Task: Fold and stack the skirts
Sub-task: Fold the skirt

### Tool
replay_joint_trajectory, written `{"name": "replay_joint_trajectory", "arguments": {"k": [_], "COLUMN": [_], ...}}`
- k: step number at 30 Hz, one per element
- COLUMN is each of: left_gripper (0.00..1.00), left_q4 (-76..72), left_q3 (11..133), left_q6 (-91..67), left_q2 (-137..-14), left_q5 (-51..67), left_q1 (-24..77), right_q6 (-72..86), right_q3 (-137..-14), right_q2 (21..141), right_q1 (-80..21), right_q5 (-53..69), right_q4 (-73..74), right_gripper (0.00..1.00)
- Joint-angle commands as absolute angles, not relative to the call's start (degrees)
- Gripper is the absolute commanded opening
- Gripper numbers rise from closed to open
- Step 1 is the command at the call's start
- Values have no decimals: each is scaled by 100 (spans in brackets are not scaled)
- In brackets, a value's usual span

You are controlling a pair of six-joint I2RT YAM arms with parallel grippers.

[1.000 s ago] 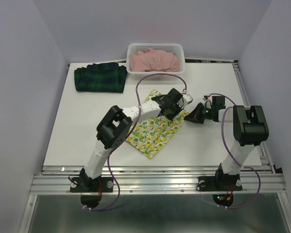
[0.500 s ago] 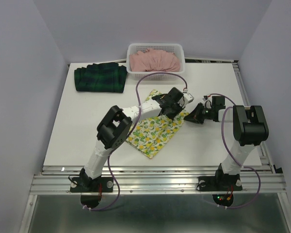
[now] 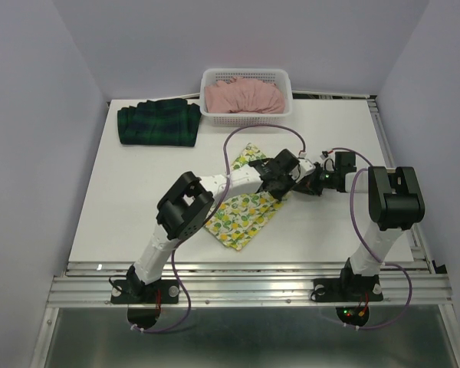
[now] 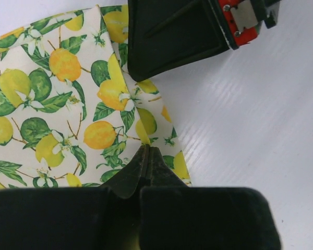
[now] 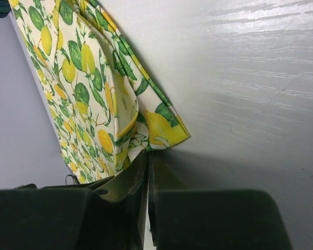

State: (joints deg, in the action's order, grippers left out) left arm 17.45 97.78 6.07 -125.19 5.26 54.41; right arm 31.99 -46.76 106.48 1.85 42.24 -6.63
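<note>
The left gripper [image 4: 146, 153] and right gripper [image 5: 147, 156] each pinch the lemon skirt [image 3: 241, 215] at the centre of the table [image 3: 130, 207]; the plaid skirt [image 3: 159, 124] lies at 11 o'clock, the pink skirt [image 3: 241, 96] in the basket [image 3: 249, 117] at 12 o'clock

Top view: bright, even, diffuse light from above, with only soft, short shadows under the arms on the tabletop [image 3: 138, 199]. Right wrist view: streaky glare on the tabletop, upper right. Both wrist views: lemon skirt [image 4: 52, 94] print is sharp; left claw [image 4: 146, 156] and right claw [image 5: 147, 161] are dark and slightly soft near the lens.
</note>
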Motion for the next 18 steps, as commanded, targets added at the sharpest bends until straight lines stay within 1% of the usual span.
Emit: {"name": "replay_joint_trajectory", "arguments": {"k": [1, 6, 13, 18], "left_gripper": [0, 0, 0, 0], "left_q4": [1626, 1644, 1775, 1767], "left_q3": [9764, 9817, 10335, 10389], "left_q6": [475, 405, 299, 264], "left_q2": [-12305, -12410, -12717, -12788], "left_q5": [589, 650, 808, 888], "left_q1": [5476, 5484, 5484, 5484], "right_q6": [2909, 2918, 2918, 2918], "right_q3": [-4526, -4535, -4509, -4509], "right_q2": [10890, 10890, 10863, 10863], "right_q1": [167, 167, 167, 167], "right_q5": [3375, 3366, 3357, 3366], "right_q4": [-62, -62, -70, -62], "right_gripper": [6, 6, 6, 6]}}
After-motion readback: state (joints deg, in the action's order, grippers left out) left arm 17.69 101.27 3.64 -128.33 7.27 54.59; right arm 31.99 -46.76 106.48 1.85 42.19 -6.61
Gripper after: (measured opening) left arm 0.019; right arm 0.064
